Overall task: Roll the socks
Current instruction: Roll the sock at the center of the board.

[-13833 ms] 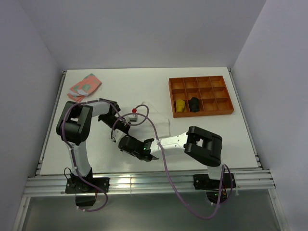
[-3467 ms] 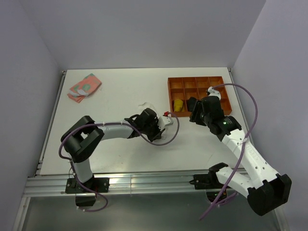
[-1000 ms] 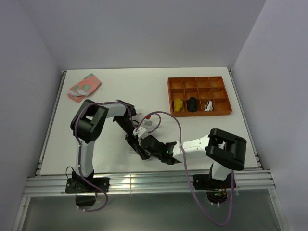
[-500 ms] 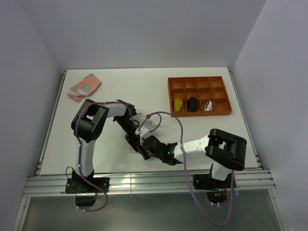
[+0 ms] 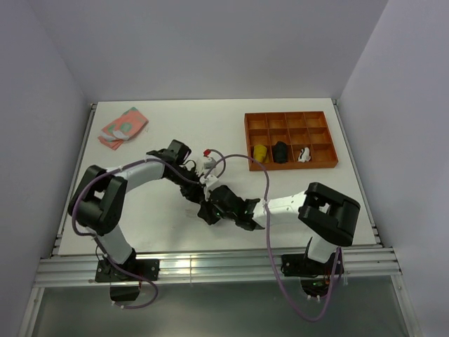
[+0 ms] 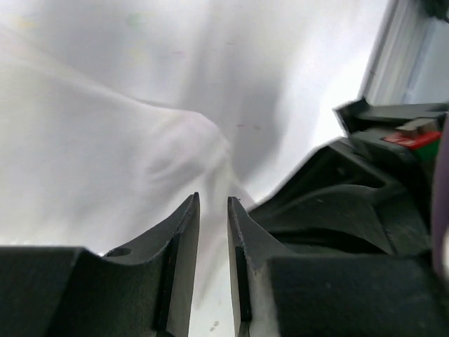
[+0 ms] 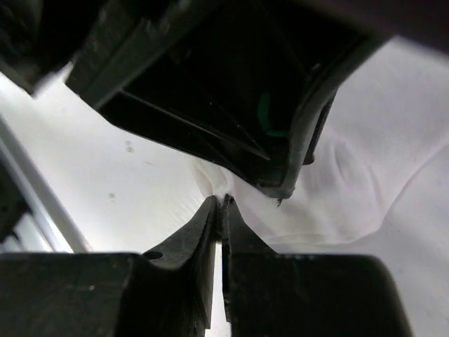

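Observation:
A plain white sock (image 6: 133, 161) lies rumpled on the white table, with both grippers meeting over it in the middle. My right gripper (image 7: 223, 202) is shut, pinching a raised edge of that sock (image 7: 351, 182) between its tips. My left gripper (image 6: 212, 203) has its jaws a narrow gap apart, and a fold of the fabric lies just ahead of the tips. From above, the left gripper (image 5: 196, 191) and the right gripper (image 5: 208, 210) almost touch and hide most of the sock. A rolled white sock with black stripes (image 5: 303, 154) sits in the orange tray (image 5: 323, 161).
The tray at the back right also holds a yellow roll (image 5: 261, 153) and a black roll (image 5: 282, 151). A folded pink and green patterned pair (image 5: 123, 125) lies at the back left corner. Purple cables loop over both arms.
The right gripper has closed on the sock's edge. The left arm's elbow has swung out to the left, the left gripper has shifted slightly back from the near edge, and the left jaws have parted slightly.

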Available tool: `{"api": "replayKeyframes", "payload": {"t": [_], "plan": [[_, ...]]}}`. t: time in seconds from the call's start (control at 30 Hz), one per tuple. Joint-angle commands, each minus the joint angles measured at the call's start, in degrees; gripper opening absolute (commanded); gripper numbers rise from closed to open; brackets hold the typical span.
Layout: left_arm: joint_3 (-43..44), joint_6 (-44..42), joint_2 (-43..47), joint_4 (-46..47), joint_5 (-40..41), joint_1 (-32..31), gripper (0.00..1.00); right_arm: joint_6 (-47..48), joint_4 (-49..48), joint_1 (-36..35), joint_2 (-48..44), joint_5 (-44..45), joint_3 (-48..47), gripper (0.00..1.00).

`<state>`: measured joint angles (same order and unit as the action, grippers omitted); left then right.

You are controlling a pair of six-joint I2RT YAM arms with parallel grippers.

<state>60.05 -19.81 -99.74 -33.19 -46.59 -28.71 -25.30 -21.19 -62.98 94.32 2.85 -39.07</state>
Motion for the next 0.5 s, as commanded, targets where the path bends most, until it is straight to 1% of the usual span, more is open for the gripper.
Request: {"api": "replayKeyframes", "payload": {"t": [0.0, 0.07, 0.17, 0.23, 0.3, 0.4, 0.43, 0.47], "plan": [[-3.3, 5.2, 8.4, 12.6, 2.3, 0.7, 0.28, -3.4, 10.2, 3.5, 3.0, -6.9, -1.1, 0.00], [-6.3, 6.5, 12.0, 16.4, 5.4, 1.7, 0.28, -3.0, 13.4, 4.8, 3.6, -9.0, -2.4, 0.00], [-10.6, 7.9, 17.0, 19.6, 8.4, 3.3, 0.27, -2.1, 16.8, 7.6, 4.7, -12.4, -5.4, 0.00], [-13.3, 8.3, 20.6, 22.3, 10.8, 4.4, 0.28, -1.5, 17.9, 9.4, 5.8, -13.7, -6.4, 0.00], [-14.6, 7.7, 22.7, 23.5, 11.8, 4.5, 0.29, -0.1, 20.0, 10.2, 6.3, -14.3, -7.9, 0.00], [-17.6, 8.4, 25.8, 27.7, 13.4, 4.6, 0.31, 1.1, 23.6, 11.1, 7.5, -14.5, -10.0, 0.00], [-18.8, 8.0, 26.9, 29.5, 14.0, 4.5, 0.32, 1.7, 25.5, 12.5, 8.7, -16.4, -11.0, 0.00], [-18.8, 7.9, 26.9, 29.5, 14.0, 4.5, 0.32, 1.7, 25.9, 13.1, 8.7, -16.4, -11.0, 0.00]]}}
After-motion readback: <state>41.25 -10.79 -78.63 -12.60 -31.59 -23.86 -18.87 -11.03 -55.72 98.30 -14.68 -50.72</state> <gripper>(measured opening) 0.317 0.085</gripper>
